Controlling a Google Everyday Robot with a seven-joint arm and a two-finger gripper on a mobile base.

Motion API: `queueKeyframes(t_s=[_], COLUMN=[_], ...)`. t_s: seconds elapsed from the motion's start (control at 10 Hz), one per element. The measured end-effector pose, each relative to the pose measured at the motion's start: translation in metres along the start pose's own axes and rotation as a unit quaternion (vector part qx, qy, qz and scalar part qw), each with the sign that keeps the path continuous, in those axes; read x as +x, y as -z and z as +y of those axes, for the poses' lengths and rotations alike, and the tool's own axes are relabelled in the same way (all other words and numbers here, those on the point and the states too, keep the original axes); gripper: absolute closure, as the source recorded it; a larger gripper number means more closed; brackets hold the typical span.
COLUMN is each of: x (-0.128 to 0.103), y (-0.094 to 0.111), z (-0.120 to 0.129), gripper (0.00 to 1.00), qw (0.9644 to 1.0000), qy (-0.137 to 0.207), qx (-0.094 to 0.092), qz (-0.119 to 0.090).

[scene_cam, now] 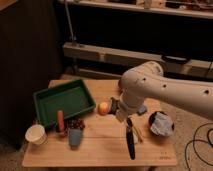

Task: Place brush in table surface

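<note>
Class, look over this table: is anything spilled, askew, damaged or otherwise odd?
Nothing looks spilled or damaged. The one odd item is the brush: it hangs nearly upright below the pincer, its lower end close to the table near the front edge, not lying flat. The tray sits at an angle to the table.

The gripper is largely masked by the bulky white robot arm, which runs off the right edge. The long slim black-handled brush loses its top end beneath the arm; any grasp is indiscernible.
</note>
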Motion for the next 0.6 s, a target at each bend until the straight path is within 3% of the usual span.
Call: queueKeyframes(t_s=[0.2, 0.6], x=[-0.014, -0.044], y=[-0.021, -0.069], z=[0.001, 0.002], gripper=[1.00, 1.00], qw=[0.9999, 0.9981], qy=[-0.007, -0.024], qx=[-0.008, -0.054], qz=[0.004, 0.019])
